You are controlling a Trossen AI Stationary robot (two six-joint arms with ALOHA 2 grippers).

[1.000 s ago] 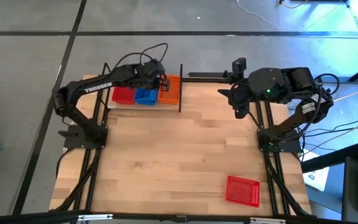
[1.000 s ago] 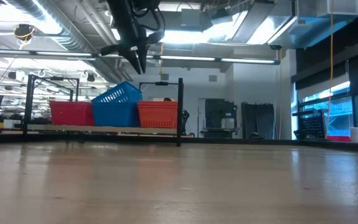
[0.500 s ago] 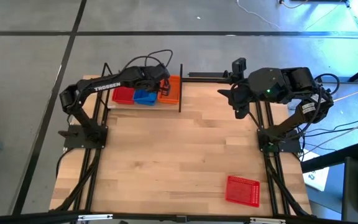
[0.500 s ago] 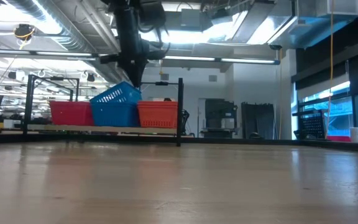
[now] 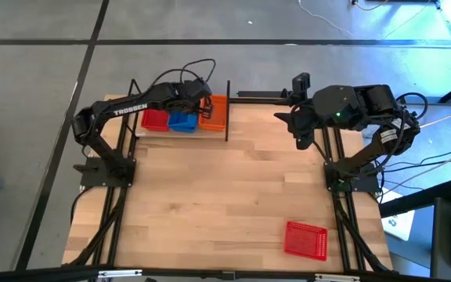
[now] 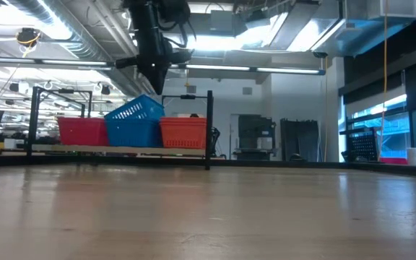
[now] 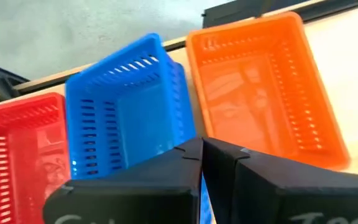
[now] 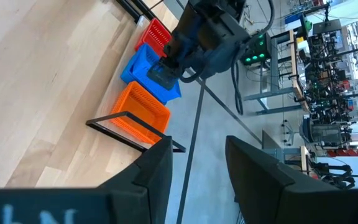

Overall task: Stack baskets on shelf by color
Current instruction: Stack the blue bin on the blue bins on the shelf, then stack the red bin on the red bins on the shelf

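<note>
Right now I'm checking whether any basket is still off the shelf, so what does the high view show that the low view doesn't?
Only the high view shows a lone red basket on the tabletop, plus the waiting right gripper. Only the low view shows the top blue basket sitting tilted in its stack. Both show the shelf, its red stack and orange stack, and the left gripper above the blue.

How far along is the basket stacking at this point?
Done: red stack and orange stack sit level on the shelf. In hand: the left gripper, fingers shut, hovers over the tilted top blue basket. Left: one red basket lies on the table; the right gripper waits, open.
</note>
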